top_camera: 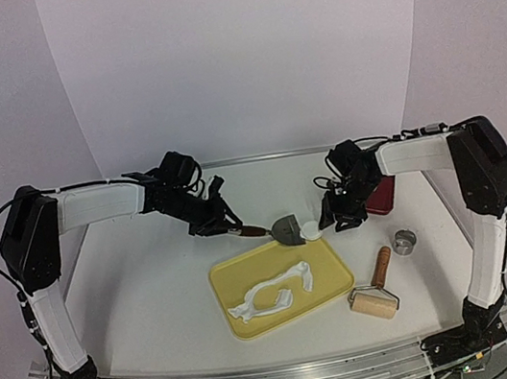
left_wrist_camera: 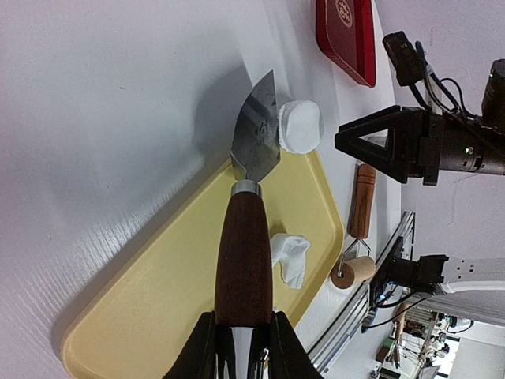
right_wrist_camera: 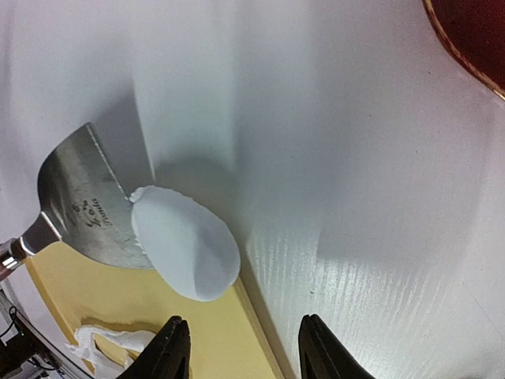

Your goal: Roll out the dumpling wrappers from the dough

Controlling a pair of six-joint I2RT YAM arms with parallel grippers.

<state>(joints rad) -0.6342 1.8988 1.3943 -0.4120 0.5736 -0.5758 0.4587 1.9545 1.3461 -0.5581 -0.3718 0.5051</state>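
1. One wrapper [right_wrist_camera: 185,245] is cut, thin and round. It lies near the worktop's middle, at the tray's [top_camera: 243,330] far right corner. One edge overlaps the spatula [left_wrist_camera: 256,134] blade and the rest hangs over the tray rim and the worktop.
2. The dough [top_camera: 274,297] is a ragged strip with a round gap. It lies in the tray, toward the worktop's near edge.
3. Your left hand [left_wrist_camera: 243,347] is clenched on the spatula's wooden handle, with the blade over the tray's far rim.
4. Your right hand [right_wrist_camera: 246,347] is released. Its fingers stand apart just above the wrapper with nothing between them.
5. The roller [top_camera: 378,290] and the cutter [top_camera: 403,240] lie unheld to the right of the tray.
6. Judgement: rolling and cutting are done for this one piece. The wrapper has not reached the red dish [top_camera: 383,195] toward the worktop's right edge, which looks like its likely destination. That move is outstanding.
7. Judgement: if you want more wrappers, the strip must be gathered, rolled and cut again.
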